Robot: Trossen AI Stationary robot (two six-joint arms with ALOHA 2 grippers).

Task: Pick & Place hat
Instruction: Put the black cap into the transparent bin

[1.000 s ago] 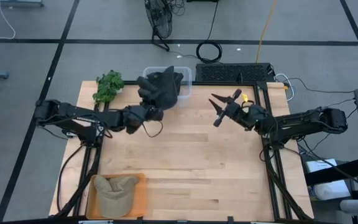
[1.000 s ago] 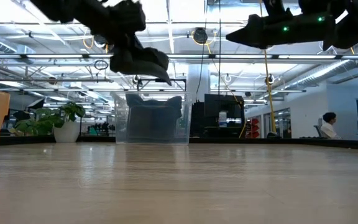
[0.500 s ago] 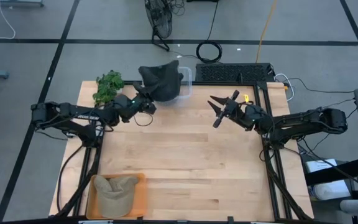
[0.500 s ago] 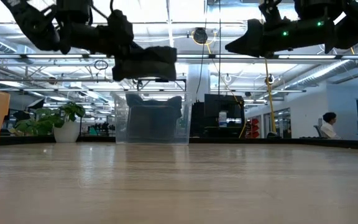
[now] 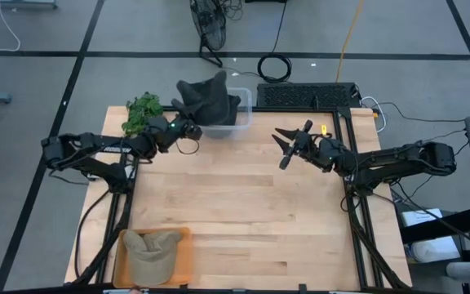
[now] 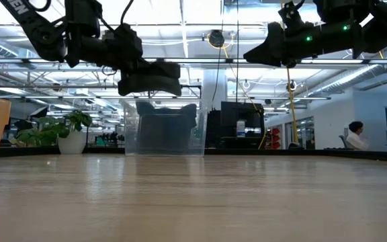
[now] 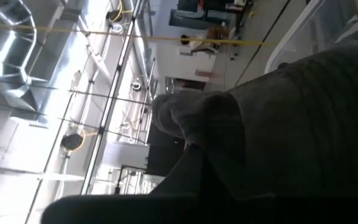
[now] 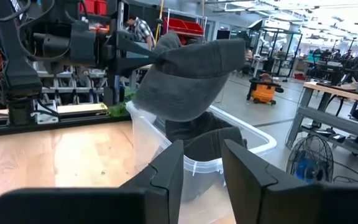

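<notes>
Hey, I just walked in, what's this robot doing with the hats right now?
The left gripper is shut on a dark hat and holds it in the air over the clear bin at the table's far edge. Another dark hat already lies in that bin. The right gripper is open and hovers above the table beside the bin, holding nothing. A tan hat sits on an orange tray at the near left corner, and a small plant stands left of the bin.
</notes>
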